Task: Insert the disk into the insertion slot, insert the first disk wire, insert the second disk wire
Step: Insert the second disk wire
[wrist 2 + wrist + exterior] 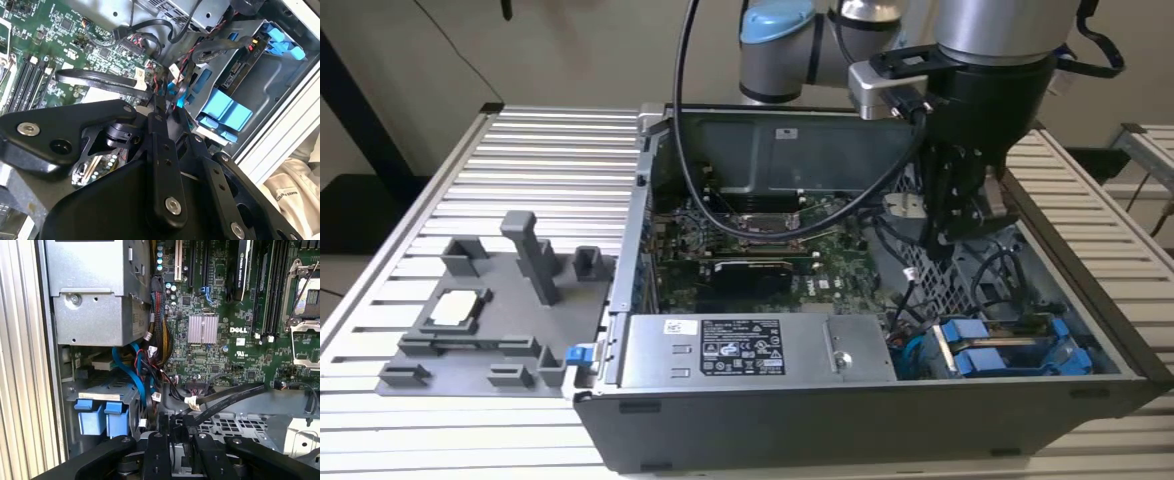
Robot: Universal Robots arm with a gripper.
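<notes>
Black claw is hung beside a flat wire; its grip cannot be told. Disk seems slotted already, so wire work needs careful aim.

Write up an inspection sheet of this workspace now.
Surface: slatted metal table carrying an open computer case.
Job's things: disk in blue carrier appears seated in the insertion slot.
Clutter: grey fixture tray at exterior view's left; power-supply box inside case.
Grippers: end effector reaches down into the case near the cage's perforated wall.
Cables: black flat cables lying loose over the cage; blue cable by the disk.
Surroundings: pale fabric beyond the table edge.
</notes>
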